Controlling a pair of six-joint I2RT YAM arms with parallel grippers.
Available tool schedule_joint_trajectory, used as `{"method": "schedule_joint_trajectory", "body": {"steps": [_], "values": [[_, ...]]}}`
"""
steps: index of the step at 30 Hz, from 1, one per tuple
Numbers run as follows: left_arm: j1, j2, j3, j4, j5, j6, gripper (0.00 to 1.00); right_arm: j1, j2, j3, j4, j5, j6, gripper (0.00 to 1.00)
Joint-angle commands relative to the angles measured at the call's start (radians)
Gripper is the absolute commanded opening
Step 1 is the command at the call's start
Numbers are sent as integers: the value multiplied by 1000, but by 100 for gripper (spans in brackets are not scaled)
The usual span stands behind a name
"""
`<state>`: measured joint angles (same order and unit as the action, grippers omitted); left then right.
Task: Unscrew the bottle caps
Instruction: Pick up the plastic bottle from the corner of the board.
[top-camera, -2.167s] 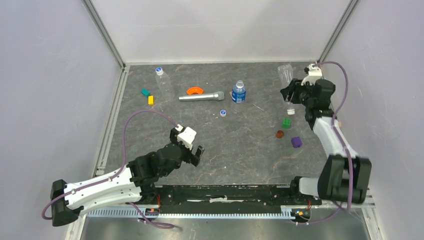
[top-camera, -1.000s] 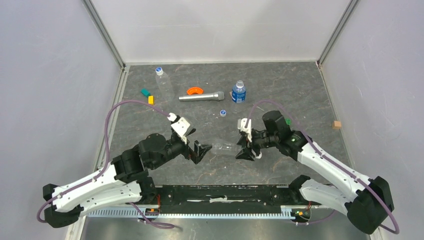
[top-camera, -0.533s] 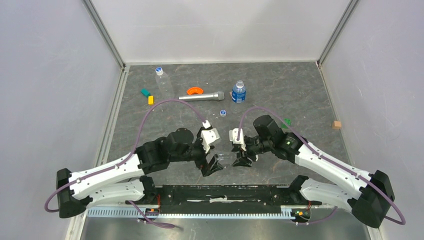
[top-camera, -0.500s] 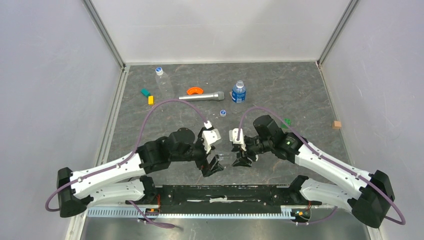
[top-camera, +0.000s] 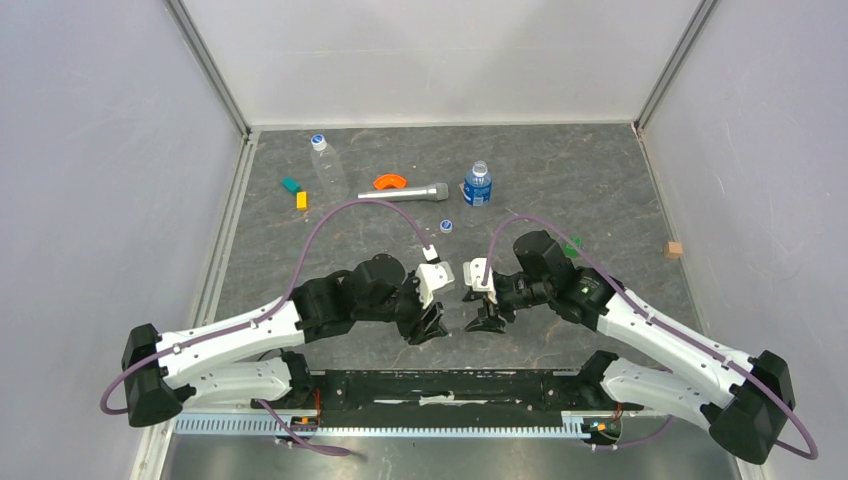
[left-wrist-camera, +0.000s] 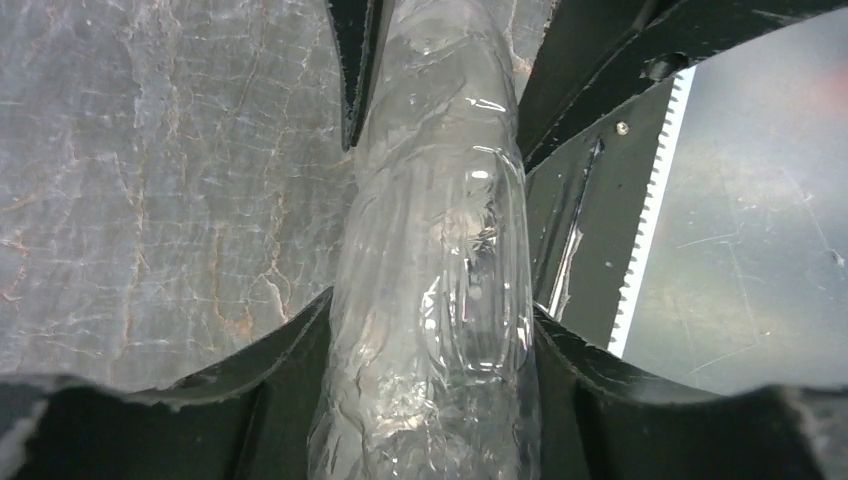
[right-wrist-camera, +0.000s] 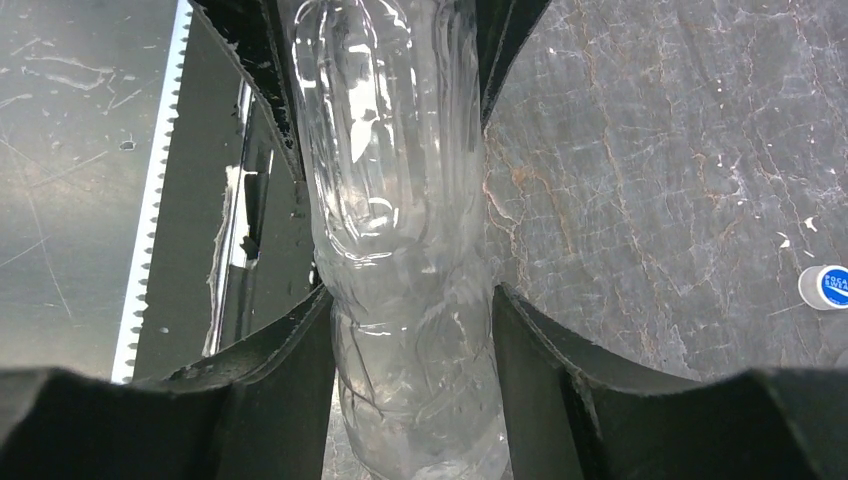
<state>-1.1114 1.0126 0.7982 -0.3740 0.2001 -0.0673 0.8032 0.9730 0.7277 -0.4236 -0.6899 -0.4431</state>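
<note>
A clear unlabelled bottle (left-wrist-camera: 430, 260) hangs level between my two grippers, near the table's front edge. The left gripper (left-wrist-camera: 432, 310) is shut on one end, both fingers pressed to its crumpled wall. The right gripper (right-wrist-camera: 410, 292) is shut on the other end of the same bottle (right-wrist-camera: 400, 200). From above, the left gripper (top-camera: 432, 325) and the right gripper (top-camera: 483, 318) face each other closely. This bottle's cap is hidden. A second clear bottle (top-camera: 327, 170) stands at the back left with its cap (top-camera: 318, 140) on. The blue-labelled bottle (top-camera: 477, 188) stands uncapped. One loose cap (top-camera: 446, 226) lies on the table.
A silver microphone-like cylinder (top-camera: 404, 192) and an orange curved piece (top-camera: 389, 181) lie at the back middle. Teal (top-camera: 291, 185) and yellow (top-camera: 301, 200) blocks sit at the back left, a green block (top-camera: 573, 243) beside the right arm, a brown cube (top-camera: 675, 248) far right.
My left arm swung right to the bottle held by the right gripper and its jaws shut on the free end. The right gripper kept its hold and carried the bottle from the back right to the front middle.
</note>
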Motion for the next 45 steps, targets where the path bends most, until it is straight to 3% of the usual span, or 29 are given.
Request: {"method": "schedule_joint_trajectory", "body": {"steps": [1, 3, 9, 13, 22, 25, 32, 36, 40, 45], "values": [[2, -19, 8, 27, -53, 21, 45, 4, -16, 27, 56, -21, -3, 32], [1, -27, -7, 43, -79, 20, 38, 5, -20, 22, 71, -24, 1, 34], [1, -49, -34, 66, -148, 6, 21, 4, -49, -2, 193, 148, 98, 79], [2, -117, -89, 115, -314, -31, 15, 4, -82, -35, 316, 270, 225, 91], [1, -312, -213, 243, -369, -37, 12, -43, -206, -73, 520, 634, 625, 96], [2, -379, -252, 290, -375, -28, 12, -113, -232, -89, 527, 668, 787, 96], [1, -473, -307, 363, -341, -5, 13, -244, -250, -229, 727, 504, 1143, 95], [2, -477, -311, 370, -312, -5, 13, -245, -251, -335, 920, 474, 1337, 93], [1, -469, -318, 405, -298, 1, 14, -244, -202, -452, 1214, 429, 1544, 88], [2, -450, -319, 414, -283, 0, 14, -243, -102, -451, 1365, 329, 1619, 82]]}}
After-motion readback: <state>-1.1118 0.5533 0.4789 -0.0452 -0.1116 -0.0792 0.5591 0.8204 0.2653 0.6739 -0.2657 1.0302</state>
